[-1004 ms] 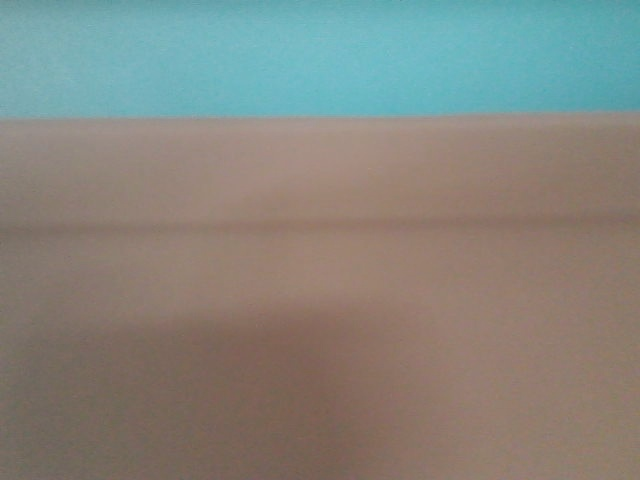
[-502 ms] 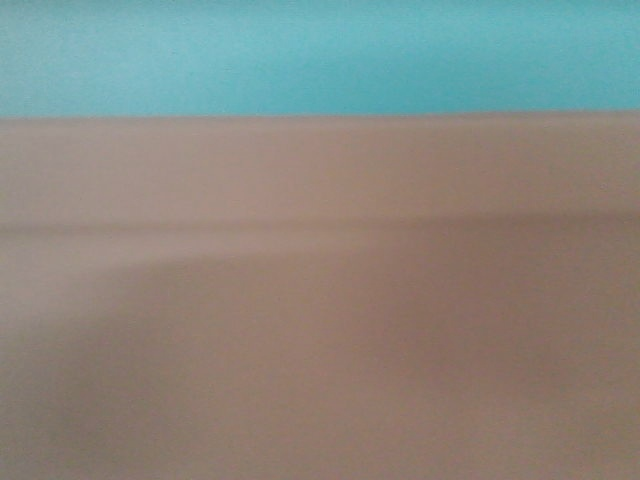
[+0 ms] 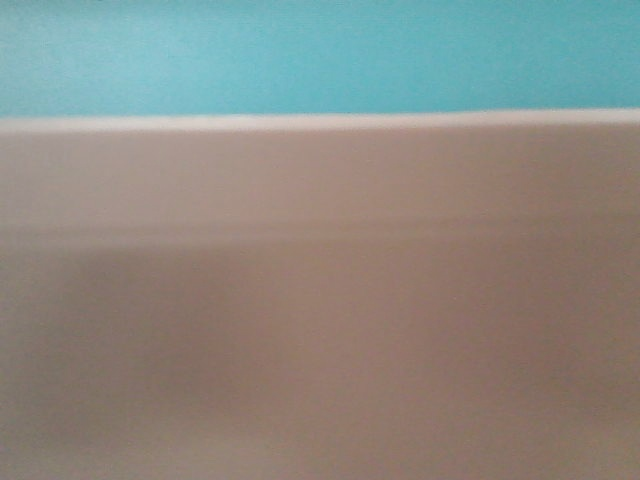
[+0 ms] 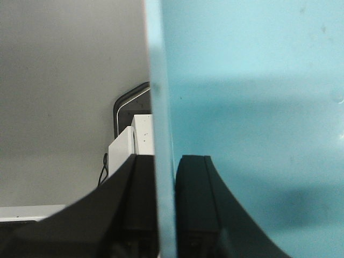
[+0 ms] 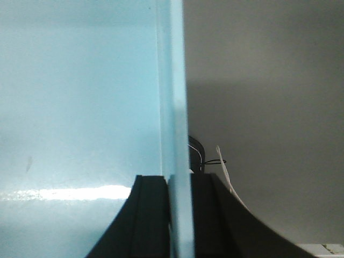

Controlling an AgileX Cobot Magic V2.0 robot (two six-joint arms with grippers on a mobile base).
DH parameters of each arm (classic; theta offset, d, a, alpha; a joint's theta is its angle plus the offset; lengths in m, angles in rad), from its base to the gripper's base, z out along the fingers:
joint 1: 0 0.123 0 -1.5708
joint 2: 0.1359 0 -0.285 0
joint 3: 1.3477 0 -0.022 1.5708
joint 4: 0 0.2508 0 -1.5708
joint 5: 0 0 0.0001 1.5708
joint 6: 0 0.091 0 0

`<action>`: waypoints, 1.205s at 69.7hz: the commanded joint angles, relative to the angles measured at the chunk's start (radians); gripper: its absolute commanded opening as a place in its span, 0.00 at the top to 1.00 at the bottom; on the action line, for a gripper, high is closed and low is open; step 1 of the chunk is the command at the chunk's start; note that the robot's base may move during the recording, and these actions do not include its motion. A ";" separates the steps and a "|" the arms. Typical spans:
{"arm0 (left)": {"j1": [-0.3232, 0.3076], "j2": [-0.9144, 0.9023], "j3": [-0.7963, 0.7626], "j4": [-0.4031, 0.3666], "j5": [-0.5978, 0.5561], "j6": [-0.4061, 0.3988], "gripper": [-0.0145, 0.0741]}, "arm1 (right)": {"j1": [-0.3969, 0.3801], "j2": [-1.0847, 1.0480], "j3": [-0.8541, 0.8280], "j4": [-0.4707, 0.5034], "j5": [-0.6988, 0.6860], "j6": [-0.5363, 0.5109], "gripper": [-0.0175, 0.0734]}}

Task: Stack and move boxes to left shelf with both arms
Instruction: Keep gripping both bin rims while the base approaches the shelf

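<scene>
Jaws L+R pinch thin-walled, glossy sky-blue bin [image 4: 258,107].

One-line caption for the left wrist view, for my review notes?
Left pincer shut on the wall of the sky-blue box, one black finger on each face.

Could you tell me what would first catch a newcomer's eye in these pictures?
The light sky-blue plastic bin dominates both wrist views, its thin wall pinched by the black left gripper and right gripper. In the front view, a blurred salmon-pink plastic bin fills most of the frame.
</scene>
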 commanded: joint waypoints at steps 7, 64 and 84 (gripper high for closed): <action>-0.019 -0.037 -0.040 -0.135 0.071 -0.002 0.84 | 0.006 -0.034 -0.038 0.020 0.038 0.000 0.75; -0.019 -0.037 -0.040 -0.133 0.071 -0.002 0.84 | 0.006 -0.034 -0.038 0.020 0.036 0.000 0.75; -0.017 -0.037 -0.040 -0.130 0.071 -0.002 0.84 | 0.006 -0.034 -0.038 0.019 0.033 0.000 0.75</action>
